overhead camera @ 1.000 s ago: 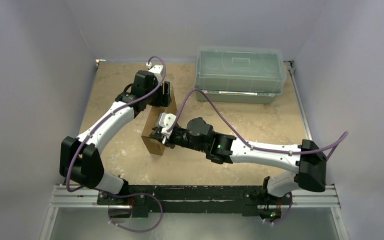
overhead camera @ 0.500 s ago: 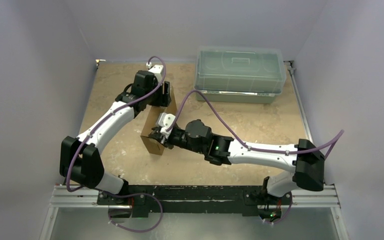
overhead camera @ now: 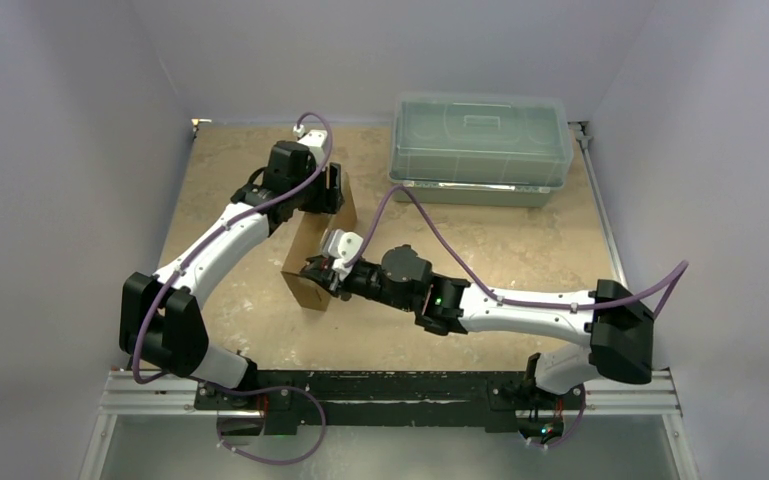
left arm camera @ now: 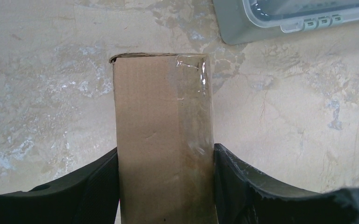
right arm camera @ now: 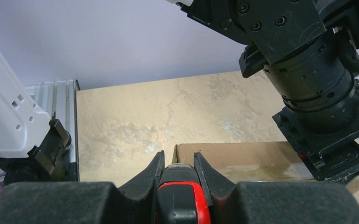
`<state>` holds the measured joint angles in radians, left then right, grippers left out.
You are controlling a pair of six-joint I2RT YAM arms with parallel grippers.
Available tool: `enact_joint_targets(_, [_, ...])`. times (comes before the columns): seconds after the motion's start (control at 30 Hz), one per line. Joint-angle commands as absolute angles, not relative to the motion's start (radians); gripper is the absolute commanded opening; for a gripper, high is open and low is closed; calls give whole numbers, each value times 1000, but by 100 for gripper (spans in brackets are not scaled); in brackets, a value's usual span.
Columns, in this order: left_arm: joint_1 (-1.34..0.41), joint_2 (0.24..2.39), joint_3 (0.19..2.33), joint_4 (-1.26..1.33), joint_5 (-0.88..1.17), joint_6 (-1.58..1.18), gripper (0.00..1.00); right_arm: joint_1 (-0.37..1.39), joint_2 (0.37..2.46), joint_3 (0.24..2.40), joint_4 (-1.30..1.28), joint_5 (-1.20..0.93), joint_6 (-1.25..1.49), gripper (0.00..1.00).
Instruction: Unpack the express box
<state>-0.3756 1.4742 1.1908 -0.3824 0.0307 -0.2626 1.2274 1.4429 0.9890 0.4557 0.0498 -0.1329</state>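
Observation:
The express box [overhead camera: 305, 262], a brown cardboard mailer, stands on its edge at mid-table. My left gripper [overhead camera: 326, 201] is shut on its far end; in the left wrist view both black fingers [left arm camera: 100, 186] press the box's [left arm camera: 163, 135] sides, with clear tape on its top edge. My right gripper [overhead camera: 318, 272] is at the box's near end, shut on a red and black tool [right arm camera: 184, 198]. The tool's tip is at the corner of the box [right arm camera: 242, 158], between my right gripper's [right arm camera: 178, 157] fingers. The box's label is out of view.
A translucent grey-green lidded plastic bin [overhead camera: 480, 148] stands at the back right; its corner shows in the left wrist view [left arm camera: 285, 18]. The left arm's wrist [right arm camera: 303, 70] looms just beyond the box. The metal rail [overhead camera: 390, 390] runs along the near edge.
The right arm's forearm and wrist have barely moved, and its gripper stays at the box's near end. The left arm and the box have not moved.

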Motion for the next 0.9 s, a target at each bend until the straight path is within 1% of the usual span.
enact_joint_targets(0.0, [-367,1487,1177,-417,28,-223,31,1198,1471,918,421,29,-105,0])
enact_joint_targets(0.2, [-367,1486,1179,-417,33,-223,30,1182,1379,857,400,28,-86,0])
enact_joint_targets(0.3, [-367,1482,1178,-417,29,-222,30,1178,1412,820,467,18,-71,0])
enact_joint_targets(0.4, [-367,1480,1177,-417,24,-220,30,1168,1463,772,593,2,-42,0])
enact_joint_targets(0.5, [-367,1482,1175,-415,25,-221,29,1167,1502,785,614,2,-37,0])
enact_joint_targets(0.73, [-367,1482,1175,-413,30,-224,29,1167,1457,728,664,15,-50,0])
enact_joint_targets(0.87, [-367,1480,1175,-414,25,-223,29,1167,1459,658,776,46,-32,0])
